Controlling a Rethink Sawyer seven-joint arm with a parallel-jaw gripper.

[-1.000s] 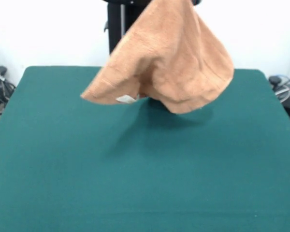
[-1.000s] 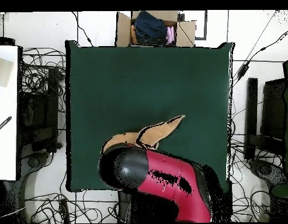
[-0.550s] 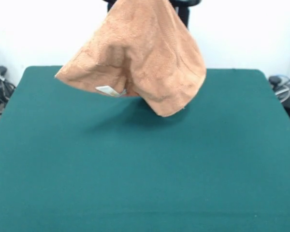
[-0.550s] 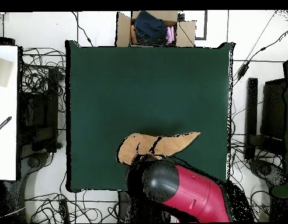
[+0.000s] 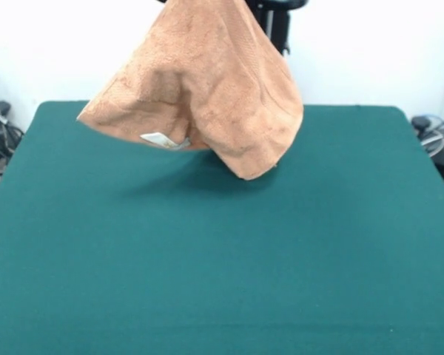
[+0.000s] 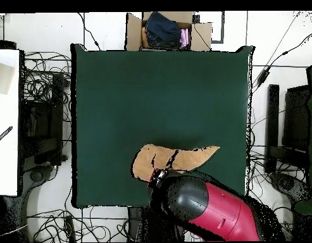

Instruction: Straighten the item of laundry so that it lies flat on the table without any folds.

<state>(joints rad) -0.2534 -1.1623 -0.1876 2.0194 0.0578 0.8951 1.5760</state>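
Towel [image 5: 200, 89] hanging bunched below jaws, clear of table [image 5: 222, 266], label [image 5: 157, 138] at lower hem; jaws closed on it; best lowered slowly and dragged so trailing cloth lays out without folds.

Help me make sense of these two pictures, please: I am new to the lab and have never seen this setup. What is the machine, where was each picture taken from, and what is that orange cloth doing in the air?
The machine is a robot arm, red and black, standing at one side of a table with a dark green top. One picture looks across the table toward the robot. The other looks straight down, so the arm appears as a rounded red shape at the bottom.

The orange-tan cloth is a towel. It hangs from its top, draped like a cone above the table, with a small white label at its lower edge. What holds it is the gripper at the end of the arm, out of sight in the view across the table but partly seen from above. Nothing else lies on the green top. Beyond the table stands a cardboard box with clothes.
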